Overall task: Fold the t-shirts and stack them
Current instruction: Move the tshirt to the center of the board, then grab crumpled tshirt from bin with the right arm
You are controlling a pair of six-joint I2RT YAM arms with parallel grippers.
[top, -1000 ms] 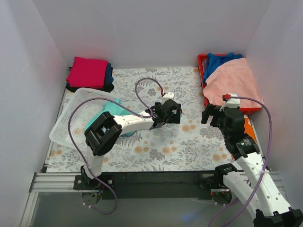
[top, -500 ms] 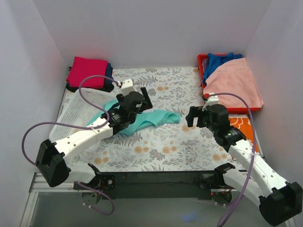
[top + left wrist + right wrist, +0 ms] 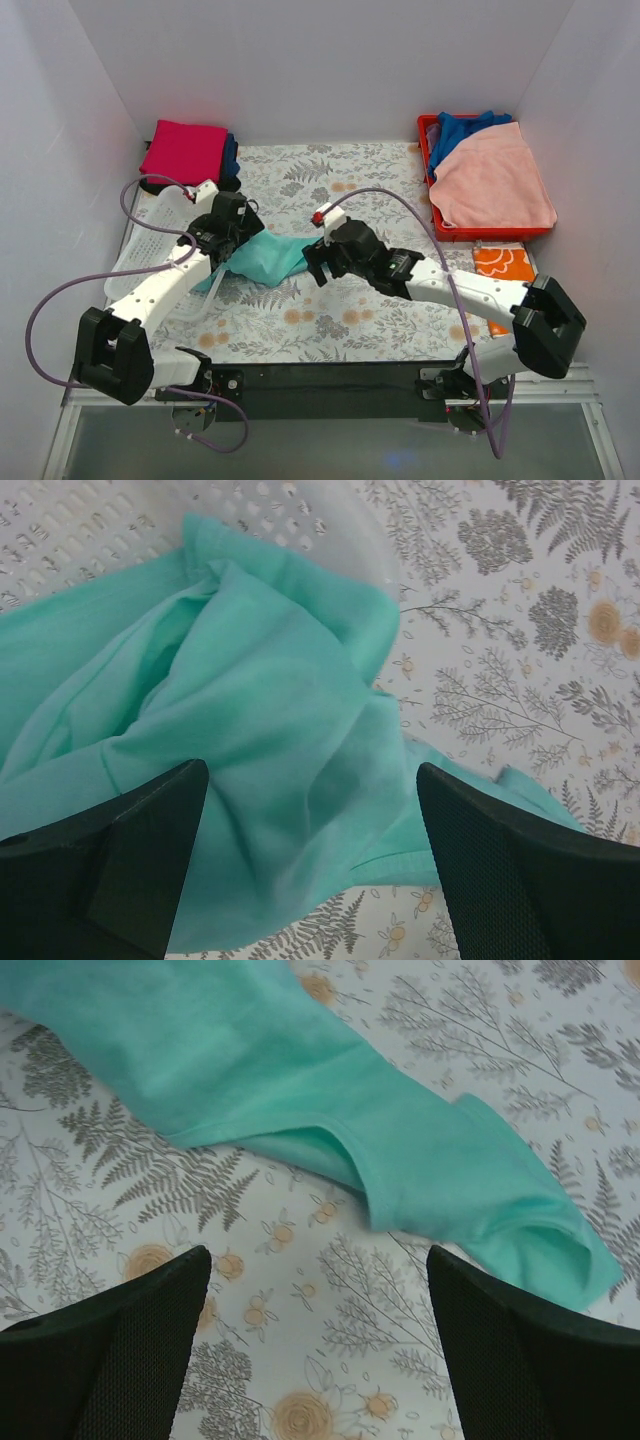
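Hovering over 1 mint-teal t-shirt [image 3: 250,680], left hand [image 3: 310,775] wide, right hand [image 3: 318,1255] wide

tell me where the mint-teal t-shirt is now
In the top external view, the mint-teal t-shirt lies left of centre, spilling from the white basket, between the left gripper and right gripper.

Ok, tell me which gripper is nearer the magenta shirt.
Left. The left gripper hangs by the white basket, just in front of the magenta shirt; the right gripper is farther off, beyond the mint-teal shirt.

Floral table [image 3: 350,190] carries teal t-shirt [image 3: 270,255], basket [image 3: 150,225], tray [image 3: 423,135].
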